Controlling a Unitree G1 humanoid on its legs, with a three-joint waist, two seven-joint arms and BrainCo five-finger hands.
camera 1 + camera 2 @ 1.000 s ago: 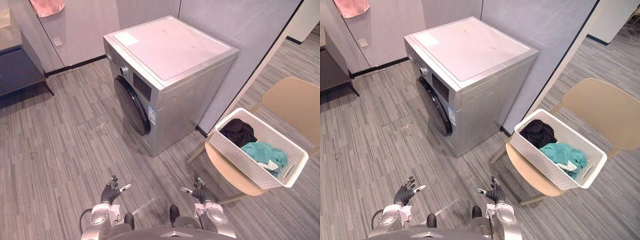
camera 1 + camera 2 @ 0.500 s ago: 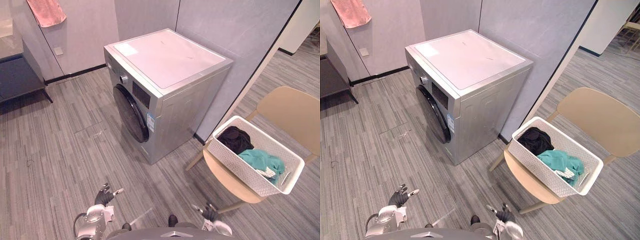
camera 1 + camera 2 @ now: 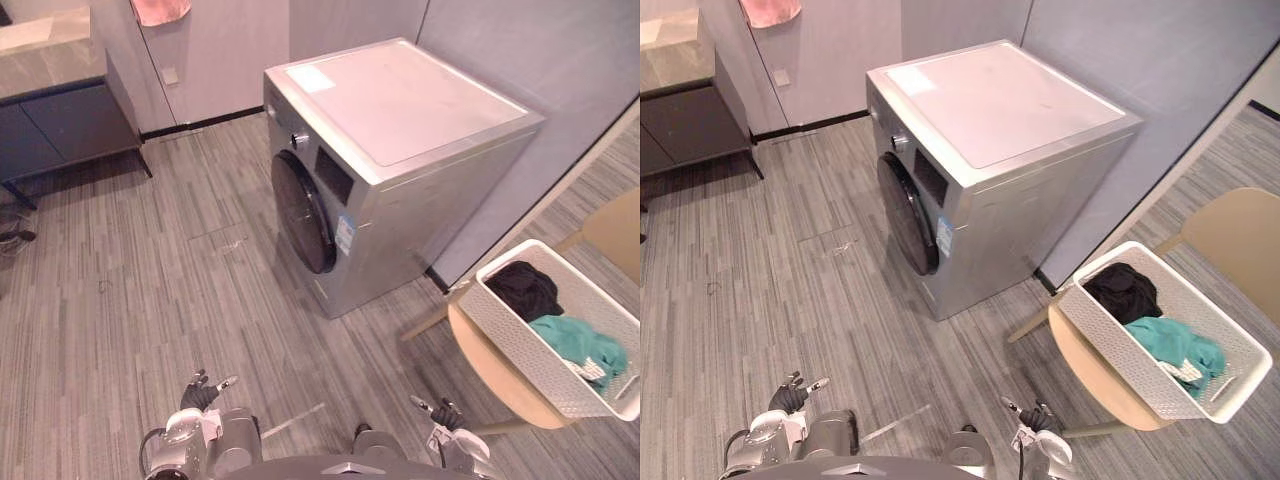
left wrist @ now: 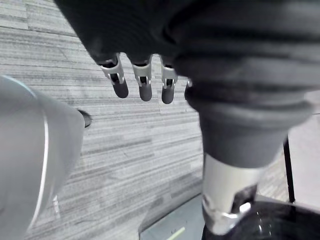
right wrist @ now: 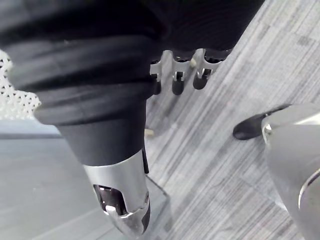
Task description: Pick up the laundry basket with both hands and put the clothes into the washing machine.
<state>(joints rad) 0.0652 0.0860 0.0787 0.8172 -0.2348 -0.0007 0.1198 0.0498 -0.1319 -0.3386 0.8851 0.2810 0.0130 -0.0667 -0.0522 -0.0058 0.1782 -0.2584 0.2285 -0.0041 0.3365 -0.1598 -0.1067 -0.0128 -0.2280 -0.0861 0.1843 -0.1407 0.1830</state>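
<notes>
Grey plank floor (image 3: 150,300) across the room, grey wall panels behind. Silver front-loading washing machine (image 3: 400,130) standing against the panels, flat pale top, round dark door (image 3: 303,212) shut and facing out over the floor towards the robot's left. Well apart on the left, dark blue cabinet (image 3: 60,120) with a stone-look top, set against the back wall. On the right, near the machine's corner, beige chair (image 3: 1235,235) on slim legs. Resting on the chair seat, white perforated laundry basket (image 3: 1130,360), upright, long side angled away to the right, covering much of the seat. Inside the basket, black garment (image 3: 1123,290) bunched at the end nearer the machine, teal garment (image 3: 1175,342) touching it and filling the other end, a bit of pale cloth on the teal heap. Pink towel (image 3: 160,10) hanging high on the back wall, above a white wall socket (image 3: 170,75). Low at the near edge, left hand (image 3: 200,392) over bare floor, fingers (image 4: 142,85) loose and straight, thumb out, grasping nothing. Right hand (image 3: 443,412) likewise low, near the chair's front leg but apart from it, fingers (image 5: 177,80) relaxed, nothing in the palm. Both hands well apart from the basket.
</notes>
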